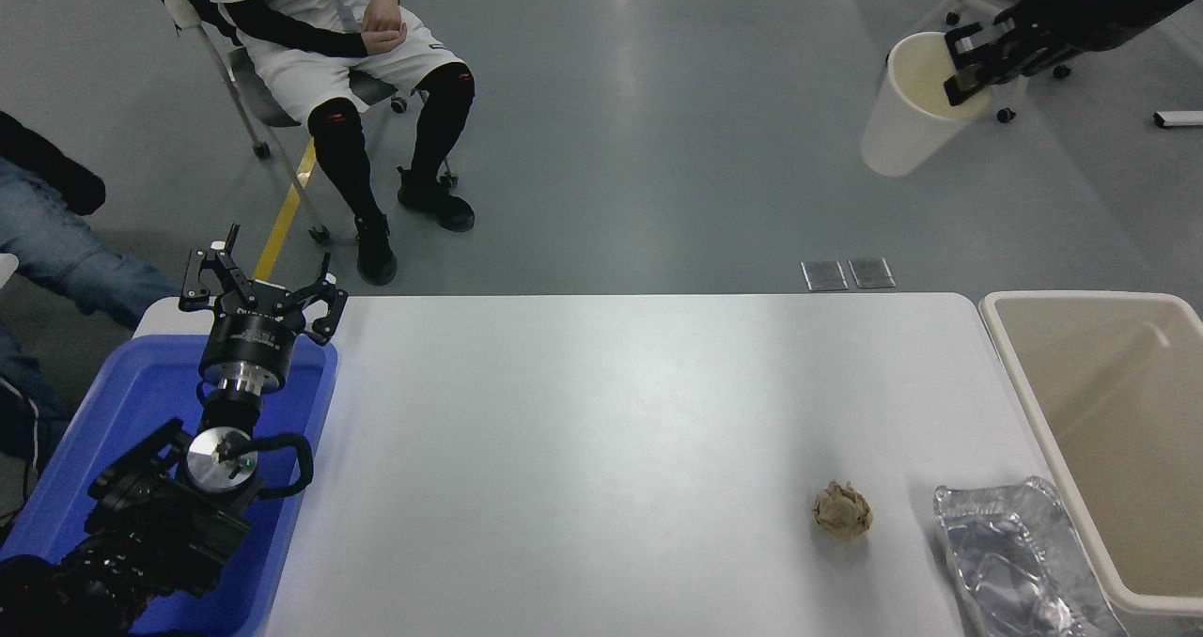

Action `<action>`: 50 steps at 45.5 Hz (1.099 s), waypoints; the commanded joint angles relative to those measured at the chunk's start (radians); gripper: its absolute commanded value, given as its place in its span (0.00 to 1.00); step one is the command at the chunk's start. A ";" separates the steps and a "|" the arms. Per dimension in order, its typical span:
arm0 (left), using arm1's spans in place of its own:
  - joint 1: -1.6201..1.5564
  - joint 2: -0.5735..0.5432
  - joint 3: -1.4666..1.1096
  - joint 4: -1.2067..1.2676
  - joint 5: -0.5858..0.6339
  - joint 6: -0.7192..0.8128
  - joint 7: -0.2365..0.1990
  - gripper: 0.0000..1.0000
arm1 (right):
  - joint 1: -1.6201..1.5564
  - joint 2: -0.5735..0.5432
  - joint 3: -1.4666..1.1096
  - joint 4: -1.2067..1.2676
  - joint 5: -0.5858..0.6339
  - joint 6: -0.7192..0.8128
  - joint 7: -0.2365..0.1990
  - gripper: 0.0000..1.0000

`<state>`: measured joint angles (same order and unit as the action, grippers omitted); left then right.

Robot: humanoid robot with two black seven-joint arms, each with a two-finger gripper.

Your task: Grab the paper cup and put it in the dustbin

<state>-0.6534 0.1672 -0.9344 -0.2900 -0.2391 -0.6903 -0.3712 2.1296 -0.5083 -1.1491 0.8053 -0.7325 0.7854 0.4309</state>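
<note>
High at upper right, the right gripper (977, 59) grips the rim of the plain white tapered paper cup (907, 116), clear of the table; transport step judged underway; next, carry it over the large beige plastic dustbin (1020, 374) and release; left gripper (258, 285) parked, fingers spread.

You see a matt white paper cup (904, 125), smooth outside, cream inside, in the right pincer (976, 66) of dull black metal or plastic. The dustbin (1020, 374) looks like smooth beige plastic with a soft sheen on its rounded rim. The counter (601, 449) has a smooth white, slightly glossy top. On it lie a rough, crumpled tan paper ball (842, 511) and a crinkled, shiny foil tray (1020, 562). The blue bin (103, 430) is glossy plastic; above it, the left pincer (261, 285) carries a bright metal collar.
</note>
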 commanded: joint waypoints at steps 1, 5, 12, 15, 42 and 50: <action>0.000 0.000 0.000 0.000 0.000 0.005 0.000 0.99 | -0.094 -0.114 -0.003 -0.110 -0.036 0.000 0.000 0.00; 0.000 0.000 0.000 0.000 0.000 0.005 0.000 0.99 | -0.164 -0.136 -0.001 -0.182 -0.036 0.000 0.002 0.00; 0.000 0.000 0.000 0.002 0.000 0.005 0.000 0.99 | -0.310 -0.168 0.015 -0.305 -0.034 0.000 0.003 0.00; 0.000 0.000 0.000 0.000 0.000 0.005 0.000 0.99 | -0.373 -0.173 0.015 -0.345 -0.031 0.000 0.003 0.00; 0.000 0.000 0.000 0.000 0.000 0.003 0.000 0.99 | -0.758 -0.294 0.175 -0.495 0.053 0.000 0.005 0.00; 0.000 0.000 0.000 0.000 0.000 0.003 0.000 0.99 | -0.882 -0.296 0.235 -0.520 0.097 -0.121 0.003 0.00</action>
<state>-0.6535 0.1672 -0.9342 -0.2899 -0.2394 -0.6873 -0.3712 1.4159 -0.7865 -0.9960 0.3290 -0.6895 0.7676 0.4358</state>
